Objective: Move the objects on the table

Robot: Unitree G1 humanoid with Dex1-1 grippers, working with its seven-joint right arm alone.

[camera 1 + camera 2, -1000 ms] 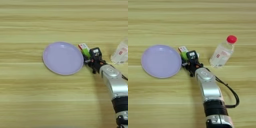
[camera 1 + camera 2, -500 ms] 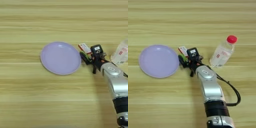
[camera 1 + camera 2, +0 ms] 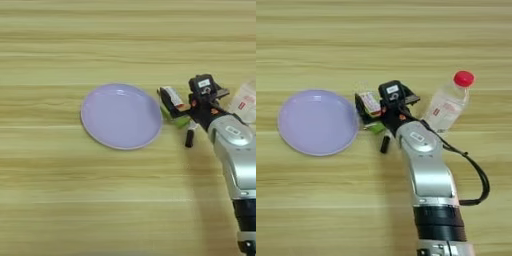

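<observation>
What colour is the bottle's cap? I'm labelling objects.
Red; the bottle cap shows best in the right eye view.

No text, brand or number can be read anywhere. The bottle carries a label with a small red patch, the small card has a red-and-white printed face, and the top of the gripper bears a small white sticker, but every mark on them is too small to make out.

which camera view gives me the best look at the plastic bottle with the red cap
The right eye view. It shows the whole bottle, from the red cap down to its base, standing upright just right of the gripper. The left eye view catches only a clear sliver of it with a bit of label at the right edge; the cap is cut off.
</observation>
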